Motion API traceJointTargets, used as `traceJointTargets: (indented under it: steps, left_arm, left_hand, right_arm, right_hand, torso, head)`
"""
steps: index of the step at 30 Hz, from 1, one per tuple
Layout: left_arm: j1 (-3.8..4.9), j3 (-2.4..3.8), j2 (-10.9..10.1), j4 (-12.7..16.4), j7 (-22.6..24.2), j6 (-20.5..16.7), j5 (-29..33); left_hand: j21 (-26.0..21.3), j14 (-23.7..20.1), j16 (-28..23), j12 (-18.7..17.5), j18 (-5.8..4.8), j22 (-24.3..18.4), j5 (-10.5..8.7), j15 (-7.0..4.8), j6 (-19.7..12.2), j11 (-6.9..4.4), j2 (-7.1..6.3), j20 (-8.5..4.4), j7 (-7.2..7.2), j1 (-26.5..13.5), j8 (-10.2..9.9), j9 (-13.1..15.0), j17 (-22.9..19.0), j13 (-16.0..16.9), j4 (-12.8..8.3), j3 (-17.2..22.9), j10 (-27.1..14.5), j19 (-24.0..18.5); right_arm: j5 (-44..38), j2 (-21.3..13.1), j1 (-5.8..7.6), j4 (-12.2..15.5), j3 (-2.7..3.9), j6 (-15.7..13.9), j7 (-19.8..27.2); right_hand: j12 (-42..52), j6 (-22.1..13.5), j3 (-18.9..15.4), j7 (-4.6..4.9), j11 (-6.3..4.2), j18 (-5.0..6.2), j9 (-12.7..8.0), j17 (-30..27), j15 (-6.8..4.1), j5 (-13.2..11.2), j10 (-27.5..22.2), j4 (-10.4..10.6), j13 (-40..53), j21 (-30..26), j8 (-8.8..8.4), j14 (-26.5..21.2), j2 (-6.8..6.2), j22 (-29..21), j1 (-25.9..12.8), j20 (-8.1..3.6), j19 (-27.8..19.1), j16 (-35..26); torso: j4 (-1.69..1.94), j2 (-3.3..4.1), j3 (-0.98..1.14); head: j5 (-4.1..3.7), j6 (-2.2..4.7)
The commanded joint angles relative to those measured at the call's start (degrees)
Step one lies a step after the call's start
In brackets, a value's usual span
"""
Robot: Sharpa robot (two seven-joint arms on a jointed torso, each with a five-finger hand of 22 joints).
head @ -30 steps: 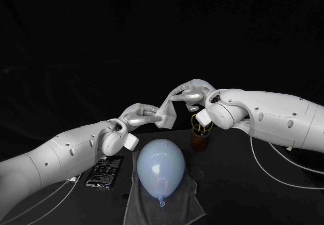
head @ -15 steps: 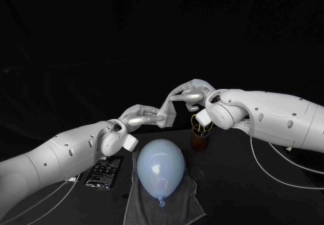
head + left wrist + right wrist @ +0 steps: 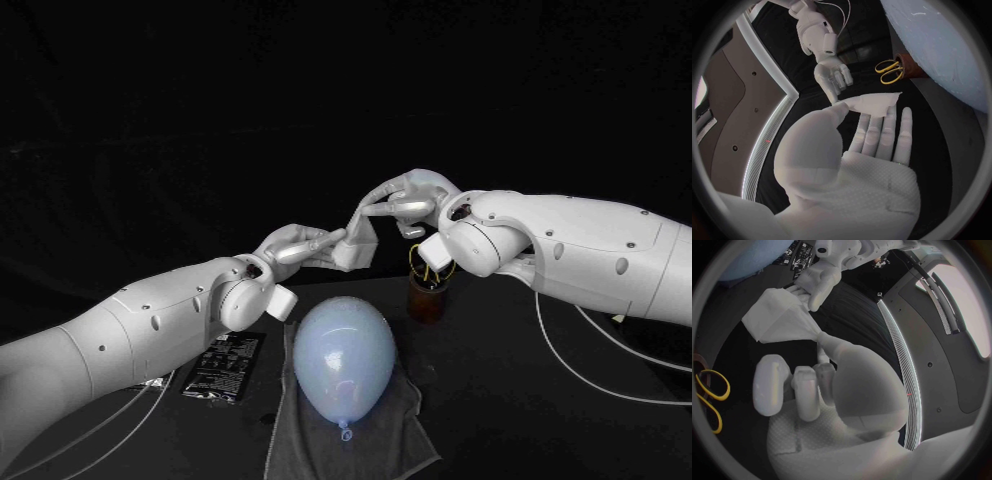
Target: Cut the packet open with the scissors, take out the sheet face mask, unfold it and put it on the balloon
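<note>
I find the left hand (image 3: pixel 303 245) and right hand (image 3: pixel 404 197) raised above the table, only the right holding the sheet face mask (image 3: pixel 358 240), which bars the gap between them. Below them the balloon (image 3: pixel 343 360) lies on a grey towel (image 3: pixel 389 440). A brown holder (image 3: pixel 426 300) with the scissors (image 3: pixel 891 71) stands just beside the balloon, under the right wrist. The packet (image 3: pixel 224 365) lies beneath the left forearm. Bare table (image 3: pixel 548 420) shows to the right of the towel.

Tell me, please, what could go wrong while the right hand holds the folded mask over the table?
The sheet mask is pinched at its edge by the right hand only; pulling on it may tear it or slip it free. The balloon lies unheld on the towel, so it may roll when touched.
</note>
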Motion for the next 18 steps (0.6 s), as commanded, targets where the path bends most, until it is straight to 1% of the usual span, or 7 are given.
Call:
traceJointTargets:
  steps: [1, 4, 6, 8, 11, 14, 18]
  left_arm:
    - [0.08, 0.07, 0.2, 0.0, -1.2, -2.9, 1.0]
    - [0.08, 0.07, 0.3, 0.0, -1.3, -3.2, 1.0]
    - [0.09, 0.07, 0.3, 0.0, -1.2, -3.2, 0.9]
    - [0.09, 0.07, 0.3, 0.0, -1.2, -3.2, 0.8]
    - [0.09, 0.07, 0.3, 0.0, -1.0, -3.0, 0.7]
    - [0.09, 0.07, 0.3, 0.0, -0.9, -3.0, 0.6]
    - [0.09, 0.07, 0.4, 0.0, -0.7, -3.0, 0.5]
  left_hand:
    - [0.1, 0.4, 0.3, 0.4, 1.04, -0.1, 0.12, -0.07, 0.6, -0.01, 0.17, -0.01, -0.05, 0.9, 0.4, 0.1, 0.1, 0.0, 0.6, -0.1, 0.6, 0.5]
    - [0.1, 0.6, 0.4, 0.4, 1.15, -0.2, 0.12, -0.23, 0.9, -0.23, 0.37, 0.01, -0.34, 2.2, 0.6, 0.2, 0.2, -0.1, 0.8, -0.2, 0.8, 0.7]
    - [-0.1, 0.7, 0.5, 0.4, 1.22, -0.3, 0.13, -0.42, 1.3, -0.5, 0.69, 0.02, -0.72, 4.2, 0.8, 0.3, 0.4, -0.2, 0.3, 0.1, 1.2, 0.8]
    - [-0.2, 0.7, 0.5, 0.3, 1.25, -0.3, 0.12, -0.44, 1.5, -0.56, 0.6, 0.02, -0.85, 5.4, 1.0, 0.4, 0.4, -0.3, 0.0, 0.1, 1.2, 0.9]
    - [-0.3, 0.6, 0.5, 0.1, 1.26, -0.4, 0.12, -0.52, 1.8, -0.71, 0.39, 0.03, -1.09, 7.5, 1.2, 0.5, 0.5, -0.4, -1.0, 0.4, 1.3, 0.9]
    - [-0.5, 0.6, 0.4, -0.2, 1.22, -0.5, 0.12, -0.58, 2.1, -0.89, 0.58, 0.04, -1.42, 10.0, 1.6, 0.7, 0.6, -0.7, -2.4, 1.3, 1.4, 0.9]
    - [-0.7, 0.5, 0.4, -0.5, 1.2, -0.5, 0.12, -0.58, 2.3, -0.92, 0.48, 0.04, -1.44, 11.7, 1.8, 0.9, 0.7, -0.9, -3.6, 1.9, 1.7, 0.9]
  right_arm:
    - [-0.5, 0.0, 0.02, 0.1, 0.05, 0.1, 0.3]
    - [-0.5, 0.0, 0.02, 0.1, 0.05, 0.1, 0.3]
    - [-0.5, 0.0, 0.02, 0.1, 0.05, 0.1, 0.3]
    - [-0.6, 0.0, 0.02, 0.1, 0.05, 0.0, 0.2]
    - [-0.6, 0.0, 0.02, 0.0, 0.05, 0.0, 0.2]
    - [-0.6, 0.0, 0.02, -0.1, 0.05, 0.0, 0.2]
    - [-0.6, 0.1, 0.02, -0.2, 0.05, 0.0, 0.2]
  right_hand:
    - [0.2, 0.2, 0.3, -0.08, -0.26, 0.3, 0.1, 15.1, -0.24, 0.2, 2.2, 0.0, 9.5, 0.0, 0.19, 6.0, -0.01, 10.4, -0.5, -0.14, 0.2, 0.2]
    - [0.2, 0.2, 0.3, -0.08, -0.26, 0.3, 0.1, 15.1, -0.24, 0.2, 2.2, 0.0, 9.5, 0.0, 0.19, 6.0, -0.01, 10.4, -0.5, -0.14, 0.2, 0.2]
    - [0.2, 0.2, 0.3, -0.08, -0.26, 0.3, 0.1, 15.1, -0.24, 0.2, 2.2, 0.0, 9.5, 0.0, 0.19, 6.0, -0.01, 10.4, -0.5, -0.14, 0.2, 0.2]
    - [0.2, 0.2, 0.3, -0.08, -0.26, 0.3, 0.1, 15.1, -0.24, 0.2, 2.2, 0.0, 9.5, 0.0, 0.19, 6.0, -0.01, 10.4, -0.5, -0.14, 0.2, 0.2]
    - [0.2, 0.2, 0.3, -0.08, -0.26, 0.3, 0.1, 15.1, -0.24, 0.2, 2.2, 0.0, 9.5, 0.0, 0.19, 6.0, -0.01, 10.4, -0.5, -0.14, 0.2, 0.2]
    - [0.2, 0.2, 0.3, -0.08, -0.26, 0.3, 0.1, 15.1, -0.24, 0.2, 2.2, 0.0, 9.5, 0.0, 0.19, 6.0, -0.01, 10.4, -0.5, -0.14, 0.2, 0.2]
    - [0.2, 0.2, 0.3, -0.08, -0.26, 0.3, 0.1, 15.1, -0.24, 0.2, 2.2, 0.0, 9.5, 0.0, 0.19, 6.0, -0.01, 10.4, -0.5, -0.14, 0.2, 0.2]
  torso:
    - [-0.01, 0.01, -0.01]
    - [0.02, 0.02, -0.01]
    - [0.01, 0.01, -0.01]
    - [0.01, 0.01, -0.02]
    - [0.0, 0.01, -0.02]
    - [0.02, 0.01, -0.03]
    - [0.02, 0.01, -0.03]
  head:
    - [-0.06, -0.04]
    - [-0.07, -0.08]
    - [-0.06, -0.08]
    - [-0.06, -0.09]
    - [-0.04, -0.08]
    - [-0.07, -0.08]
    - [-0.09, -0.1]
